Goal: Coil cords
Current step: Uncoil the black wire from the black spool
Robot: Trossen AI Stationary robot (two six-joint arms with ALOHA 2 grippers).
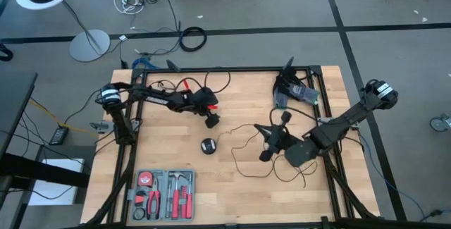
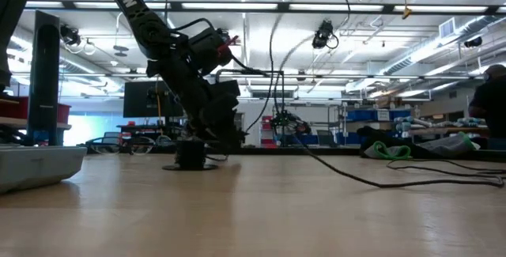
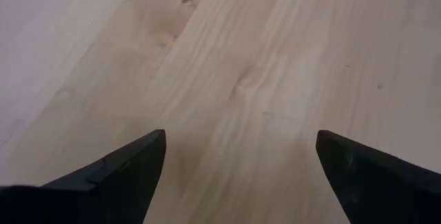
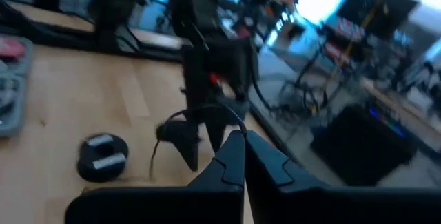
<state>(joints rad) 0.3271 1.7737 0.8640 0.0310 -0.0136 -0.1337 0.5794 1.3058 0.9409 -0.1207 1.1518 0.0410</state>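
The cord (image 1: 238, 160) is one thin black line lying in slack loops on the wooden table, ending in a round black puck (image 1: 208, 146) that rests flat on the wood. My right gripper (image 1: 266, 155) stands right of the puck, raised and nearly level, shut on the cord. In the low view the cord (image 2: 273, 91) drops from above the frame down to the table. My left gripper (image 1: 211, 120) hovers just beyond the puck, tilted down and open. Only bare wood shows between its fingers (image 3: 138, 172). My right gripper pinches the thin cord (image 4: 236, 129) between its two shut fingertips, coming nearly level from the table's right side. From the tips the cord arcs away in a raised loop (image 4: 196, 109) and falls slack to the table. Its remaining loops and the puck (image 4: 103, 156) stay on the wood.
A grey tray of red-handled tools (image 1: 163, 194) sits at the near left. A pair of black and grey work gloves lies at the far right. Black frame rails (image 1: 211, 70) edge the table. Bare wood lies between puck and tray.
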